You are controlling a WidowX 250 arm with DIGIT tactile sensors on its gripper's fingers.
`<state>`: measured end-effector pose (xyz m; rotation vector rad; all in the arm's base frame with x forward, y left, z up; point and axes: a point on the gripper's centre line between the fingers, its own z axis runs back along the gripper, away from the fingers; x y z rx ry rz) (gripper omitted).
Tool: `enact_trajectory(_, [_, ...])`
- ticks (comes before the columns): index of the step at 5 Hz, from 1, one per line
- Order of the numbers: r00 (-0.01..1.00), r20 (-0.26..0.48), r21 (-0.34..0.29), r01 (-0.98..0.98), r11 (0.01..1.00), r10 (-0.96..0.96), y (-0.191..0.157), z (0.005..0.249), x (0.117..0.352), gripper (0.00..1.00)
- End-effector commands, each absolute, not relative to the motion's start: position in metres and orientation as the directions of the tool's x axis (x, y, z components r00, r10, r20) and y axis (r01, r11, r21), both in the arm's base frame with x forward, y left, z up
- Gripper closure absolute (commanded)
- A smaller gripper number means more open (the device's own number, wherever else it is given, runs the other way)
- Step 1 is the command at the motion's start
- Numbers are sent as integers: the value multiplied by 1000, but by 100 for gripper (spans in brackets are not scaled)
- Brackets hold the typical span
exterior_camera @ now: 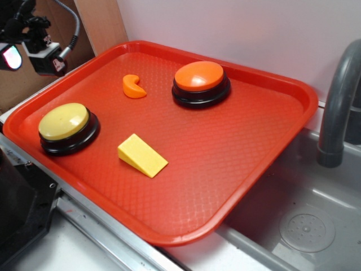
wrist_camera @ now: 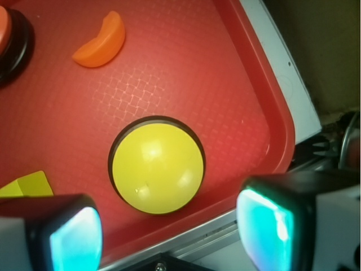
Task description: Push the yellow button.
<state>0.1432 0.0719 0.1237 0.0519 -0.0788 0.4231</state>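
Nearest the wrist camera, the hand [wrist_camera: 169, 231] is released, its two fingers [wrist_camera: 276, 226] spread apart with nothing between them, above the yellow button [wrist_camera: 157, 167]. That button sits at the left of the red tray [exterior_camera: 271, 79], clear of the yellow wedge [exterior_camera: 142, 156].

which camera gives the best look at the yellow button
The wrist view. It looks almost straight down on the yellow button, large and centred, its whole dome and black rim showing between the open gripper fingers. The exterior view shows it smaller and from the side, at the tray's left edge, with its base visible.
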Motion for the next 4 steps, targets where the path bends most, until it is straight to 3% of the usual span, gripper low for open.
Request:
enact_trajectory(1, [888,146,34,-446,895,437,88,144,149,0])
enact_trajectory(3, [878,152,22,-462,886,454,95,150,152,0])
enact_trajectory(4, [872,165,-36,-462,886,461,101,146,153,0])
